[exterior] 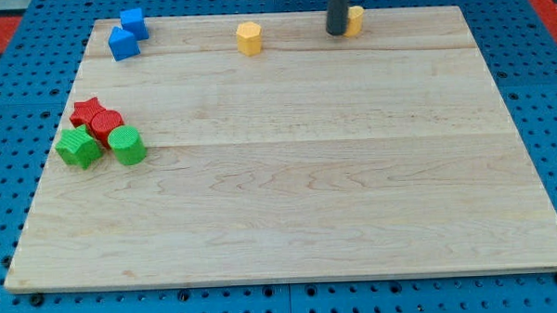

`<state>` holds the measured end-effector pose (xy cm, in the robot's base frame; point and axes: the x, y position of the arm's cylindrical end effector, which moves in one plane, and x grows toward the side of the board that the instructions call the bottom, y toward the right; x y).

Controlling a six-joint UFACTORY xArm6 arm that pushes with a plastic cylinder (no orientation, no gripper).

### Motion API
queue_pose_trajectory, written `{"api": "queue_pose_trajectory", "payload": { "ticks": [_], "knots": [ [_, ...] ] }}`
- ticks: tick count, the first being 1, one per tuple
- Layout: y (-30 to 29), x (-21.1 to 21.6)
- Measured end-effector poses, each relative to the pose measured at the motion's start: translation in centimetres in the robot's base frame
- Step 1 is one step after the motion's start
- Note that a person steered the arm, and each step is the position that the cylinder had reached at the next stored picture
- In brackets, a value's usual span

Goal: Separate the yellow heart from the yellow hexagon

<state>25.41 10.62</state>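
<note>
A yellow hexagon sits near the view's top edge of the wooden board, a little left of centre. Another yellow block, the heart, lies at the view's top, right of centre, and my rod hides its left part. My tip moves low over the board touching the heart's left side. The hexagon is well to the left of my tip, apart from it and from the heart.
Two blue blocks sit together at the view's top left corner. A red star, a second red block, a green star and a green cylinder cluster at the left edge. Blue pegboard surrounds the board.
</note>
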Motion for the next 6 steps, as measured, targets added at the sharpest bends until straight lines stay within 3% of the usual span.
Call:
{"api": "queue_pose_trajectory", "payload": {
  "ticks": [1, 2, 3, 5, 6],
  "knots": [
    [3.7, 1.4],
    [9.8, -6.0],
    [8.8, -6.3],
    [-3.8, -6.2],
    [-6.9, -5.8]
  ]
}}
